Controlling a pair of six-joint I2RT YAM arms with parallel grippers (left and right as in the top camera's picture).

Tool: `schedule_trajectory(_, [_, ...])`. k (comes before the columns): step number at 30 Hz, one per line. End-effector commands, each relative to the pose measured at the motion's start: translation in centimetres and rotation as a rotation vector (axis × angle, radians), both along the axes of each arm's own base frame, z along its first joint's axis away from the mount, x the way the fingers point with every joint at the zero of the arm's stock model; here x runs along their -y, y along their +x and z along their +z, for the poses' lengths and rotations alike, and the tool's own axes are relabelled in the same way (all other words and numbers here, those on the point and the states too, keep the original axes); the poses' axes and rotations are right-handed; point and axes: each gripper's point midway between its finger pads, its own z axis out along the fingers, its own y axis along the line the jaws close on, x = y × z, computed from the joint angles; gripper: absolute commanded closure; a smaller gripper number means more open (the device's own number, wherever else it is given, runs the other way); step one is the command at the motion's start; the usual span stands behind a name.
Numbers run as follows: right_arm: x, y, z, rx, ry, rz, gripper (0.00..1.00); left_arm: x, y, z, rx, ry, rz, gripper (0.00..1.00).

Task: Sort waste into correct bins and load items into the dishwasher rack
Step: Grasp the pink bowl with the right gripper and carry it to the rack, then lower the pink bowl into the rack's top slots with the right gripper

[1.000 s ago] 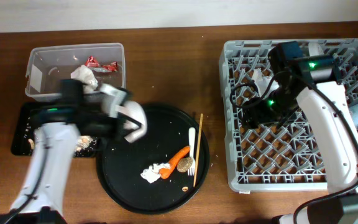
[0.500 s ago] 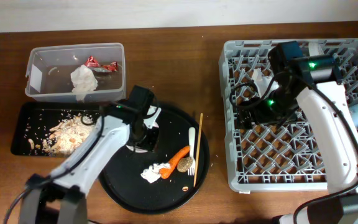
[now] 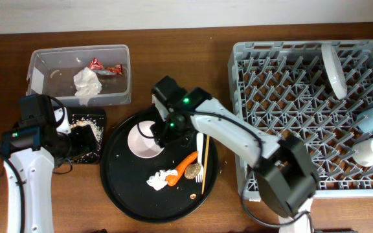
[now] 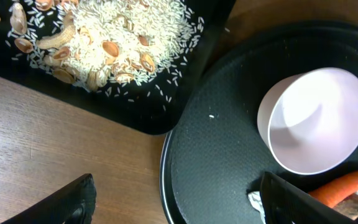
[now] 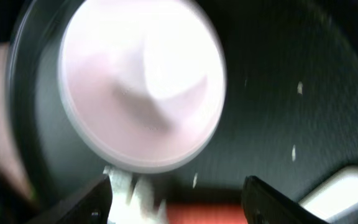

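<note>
Over the 11 o'clock part of the round tray [image 3: 125, 188], the right pincer [image 5: 178, 186] hovers with its jaws spread wide and nothing between them. The pink bowl [image 3: 142, 140] sits just off its tips, at about 8 o'clock from the pincer in the overhead view and close ahead at 11 o'clock in the right wrist view. The bowl stands upright, mouth up, and looks empty. Being round, it has no long axis, so its rim could likely be pinched from any side. The left pincer [image 4: 178, 186] is also wide open and empty, and hangs by the right end of the black tray [image 4: 160, 112], at 9 o'clock from the bowl and farther from it than the right one. The rack [image 3: 290, 129] lies at 3 o'clock from the bowl, on the right arm's side, so both the pickup and the carry look best suited to that arm. A tissue [image 3: 160, 178] and a carrot [image 3: 186, 165] lie at 5 o'clock from the bowl, near it but not touching, and seem out of the way of a rim grip.
</note>
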Motion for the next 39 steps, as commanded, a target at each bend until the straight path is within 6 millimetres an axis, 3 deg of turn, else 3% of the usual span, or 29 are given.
schedule_trajectory(1, [0.2, 1.4, -4.8, -0.016, -0.082, -0.090, 0.30, 0.0, 0.1, 0.4, 0.016, -0.007, 0.016, 0.16])
schedule_trajectory(3, [-0.6, 1.3, -7.0, -0.060, -0.066, -0.093, 0.36, -0.1, 0.2, 0.4, 0.018, -0.006, 0.016, 0.16])
schedule_trajectory(5, [-0.6, 1.3, -7.5, -0.066, -0.066, -0.091, 0.78, 0.0, 0.1, 0.3, 0.016, -0.006, 0.015, 0.16])
schedule_trajectory(6, [-0.3, 1.5, -6.9, -0.062, -0.070, -0.089, 0.93, 0.0, 0.1, 0.3, 0.014, -0.007, 0.016, 0.16])
schedule_trajectory(8, [1.6, 2.7, -4.7, -0.023, -0.116, -0.129, 0.96, 0.0, -0.1, 0.0, 0.004, -0.010, 0.016, 0.16])
schedule_trajectory(10, [7.6, 6.6, 2.9, 0.180, -0.256, -0.209, 0.96, 0.0, -0.1, -0.2, 0.006, -0.009, 0.016, 0.16])
schedule_trajectory(12, [14.3, 8.9, 9.8, 0.372, -0.393, -0.355, 0.96, 0.0, -0.1, -0.2, 0.006, -0.009, 0.016, 0.16])
schedule_trajectory(15, [28.0, 10.3, 20.8, 0.726, -0.702, -0.732, 0.96, 0.0, -0.1, -0.2, 0.007, -0.009, 0.016, 0.16])
schedule_trajectory(16, [32.0, 9.8, 23.6, 0.817, -0.842, -0.849, 0.96, 0.0, -0.1, -0.2, 0.007, -0.009, 0.015, 0.16])
schedule_trajectory(18, [36.9, 8.6, 27.0, 0.946, -1.080, -1.024, 0.96, 0.0, 0.0, -0.2, 0.008, -0.009, 0.015, 0.16])
schedule_trajectory(19, [38.2, 8.6, 27.4, 0.958, -1.124, -1.067, 0.96, 0.0, -0.1, -0.2, 0.007, -0.010, 0.015, 0.16])
schedule_trajectory(24, [42.5, 10.3, 26.1, 0.949, -1.216, -1.202, 0.96, 0.2, 0.0, -0.1, 0.009, -0.017, 0.013, 0.16])
schedule_trajectory(26, [42.1, 11.6, 23.8, 0.911, -1.242, -1.154, 0.96, 0.6, 0.1, -0.1, 0.016, -0.044, 0.006, 0.16])
schedule_trajectory(28, [41.7, 13.3, 19.9, 0.835, -1.320, -1.047, 0.96, 0.6, 0.1, -0.1, 0.017, -0.043, 0.006, 0.16])
schedule_trajectory(33, [40.9, 15.4, 12.5, 0.701, -1.357, -0.908, 0.96, 0.5, 0.4, 0.0, 0.031, -0.039, 0.006, 0.16])
schedule_trajectory(39, [39.6, 15.7, 9.2, 0.648, -1.287, -0.885, 0.96, 0.5, 0.4, 0.0, 0.031, -0.039, 0.006, 0.16])
